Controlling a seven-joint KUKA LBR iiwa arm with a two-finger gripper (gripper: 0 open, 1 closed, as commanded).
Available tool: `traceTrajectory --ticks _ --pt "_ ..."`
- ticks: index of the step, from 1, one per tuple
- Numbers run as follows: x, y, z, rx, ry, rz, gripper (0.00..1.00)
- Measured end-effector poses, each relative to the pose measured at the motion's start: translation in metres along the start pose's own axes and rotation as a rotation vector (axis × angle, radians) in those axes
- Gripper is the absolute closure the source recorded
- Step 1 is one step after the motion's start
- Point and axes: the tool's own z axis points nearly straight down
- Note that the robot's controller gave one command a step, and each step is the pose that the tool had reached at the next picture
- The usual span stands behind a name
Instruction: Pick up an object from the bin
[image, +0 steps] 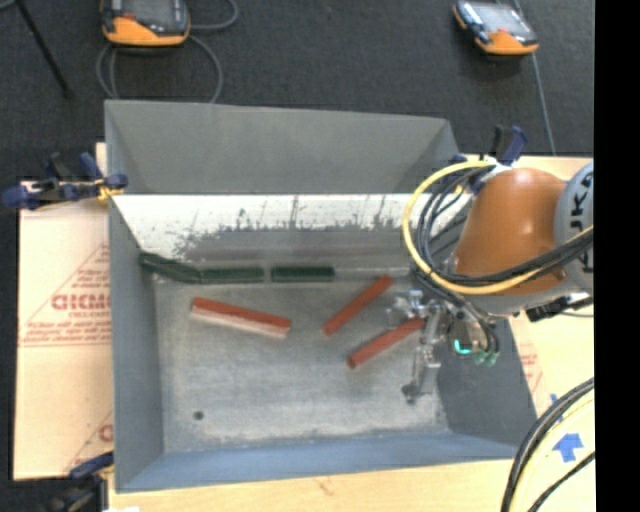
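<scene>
My gripper (414, 390) hangs low at the right side of the bin, close to the right wall. Just left of it lies a red stick (380, 346), slanted, its right end reaching under the gripper's body. A second red stick (357, 305) lies slanted a little farther back. A third red stick with a pale side (240, 317) lies flat toward the left middle of the floor. I see nothing held in the gripper.
Green sticks (265, 272) lie end to end along the foot of the back wall, with a darker one (165, 265) at the back left corner. The arm's orange cover and cables hang over the bin's right rim.
</scene>
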Motion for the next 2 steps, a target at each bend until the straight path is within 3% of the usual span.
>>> traceTrajectory --ticks 1,2 --pt "-0.0372 -0.0069 0.0943 0.001 -0.005 -0.269 0.0" --pt "-0.0385 -0.0057 0.0917 0.0 -0.009 -0.271 1.0"
